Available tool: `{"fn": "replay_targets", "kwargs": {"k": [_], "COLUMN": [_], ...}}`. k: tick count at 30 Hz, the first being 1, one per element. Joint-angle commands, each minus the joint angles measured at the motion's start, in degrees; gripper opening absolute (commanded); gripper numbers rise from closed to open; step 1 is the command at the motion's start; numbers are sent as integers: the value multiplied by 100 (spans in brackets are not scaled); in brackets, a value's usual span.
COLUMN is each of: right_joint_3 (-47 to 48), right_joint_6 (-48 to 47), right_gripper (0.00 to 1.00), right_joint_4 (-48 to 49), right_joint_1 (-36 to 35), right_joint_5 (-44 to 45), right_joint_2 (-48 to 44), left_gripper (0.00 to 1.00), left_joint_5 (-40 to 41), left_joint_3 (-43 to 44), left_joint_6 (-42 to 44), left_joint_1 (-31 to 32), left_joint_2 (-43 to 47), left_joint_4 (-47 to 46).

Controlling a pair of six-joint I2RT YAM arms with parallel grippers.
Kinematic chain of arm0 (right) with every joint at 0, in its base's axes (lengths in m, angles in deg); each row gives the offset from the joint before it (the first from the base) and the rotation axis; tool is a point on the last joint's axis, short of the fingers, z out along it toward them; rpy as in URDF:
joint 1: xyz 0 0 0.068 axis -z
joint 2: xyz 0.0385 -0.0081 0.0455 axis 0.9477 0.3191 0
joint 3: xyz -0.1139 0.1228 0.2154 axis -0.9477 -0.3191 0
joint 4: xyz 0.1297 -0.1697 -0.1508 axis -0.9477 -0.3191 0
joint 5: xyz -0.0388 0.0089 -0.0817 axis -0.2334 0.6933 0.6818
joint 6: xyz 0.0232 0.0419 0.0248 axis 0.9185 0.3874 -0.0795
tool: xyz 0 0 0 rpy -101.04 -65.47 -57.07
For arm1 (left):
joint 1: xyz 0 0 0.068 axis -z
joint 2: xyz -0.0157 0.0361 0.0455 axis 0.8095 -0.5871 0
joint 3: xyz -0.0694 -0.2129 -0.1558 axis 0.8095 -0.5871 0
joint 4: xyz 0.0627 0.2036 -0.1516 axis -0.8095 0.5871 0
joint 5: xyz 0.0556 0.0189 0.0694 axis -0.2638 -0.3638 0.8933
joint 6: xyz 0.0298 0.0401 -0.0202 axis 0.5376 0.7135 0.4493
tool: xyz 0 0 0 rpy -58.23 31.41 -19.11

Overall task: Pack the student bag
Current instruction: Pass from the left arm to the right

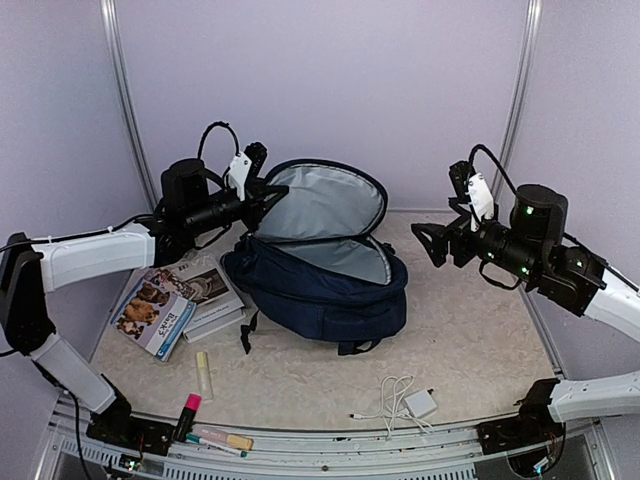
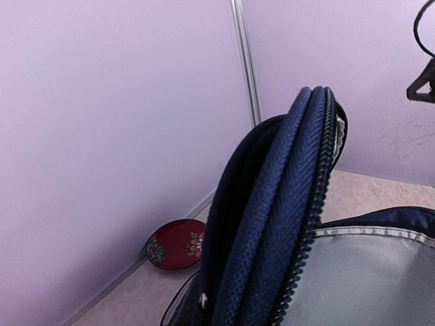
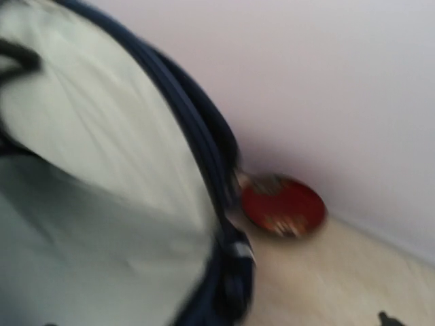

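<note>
The student bag (image 1: 320, 290), dark navy with a grey lining, lies in the middle of the table with its main flap (image 1: 325, 200) standing open. My left gripper (image 1: 264, 194) is shut on the flap's left edge and holds it up. In the left wrist view the flap's zipped rim (image 2: 285, 217) stands near the middle of the frame and my fingers are hidden. My right gripper (image 1: 428, 243) is open and empty in the air, to the right of the bag. The right wrist view is blurred and shows the bag's grey lining (image 3: 88, 170) and rim.
Books (image 1: 170, 300) lie stacked left of the bag. A pale yellow stick (image 1: 204, 375), a pink marker (image 1: 189, 410) and pens (image 1: 222, 440) lie at the front left. A white charger with cable (image 1: 412, 402) lies at the front. A red plate (image 2: 177, 243) sits behind the bag by the wall.
</note>
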Motion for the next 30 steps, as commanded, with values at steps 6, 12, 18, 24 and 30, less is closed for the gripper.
{"fn": "replay_targets", "kwargs": {"k": [6, 12, 18, 24, 30], "right_joint_3": [-241, -219, -130, 55, 734], "right_joint_6": [453, 479, -579, -1557, -1445], "right_gripper": [100, 96, 100, 100, 100], "right_joint_4": [-422, 293, 139, 270, 180], "right_joint_1": [451, 452, 463, 735, 785], "right_joint_5": [-758, -4463, -2705, -3184, -2367], "right_joint_2": [-579, -527, -398, 580, 1720], "left_gripper": [0, 0, 0, 0, 0], "left_joint_5": [435, 965, 831, 693, 598], "left_joint_3": [980, 343, -135, -452, -907], "left_joint_6": [97, 186, 17, -117, -121], "left_joint_1": [584, 1130, 1281, 1289, 1248], "left_joint_2": [-359, -572, -572, -420, -162], "left_joint_4": [-948, -1248, -1684, -1812, -1904]}}
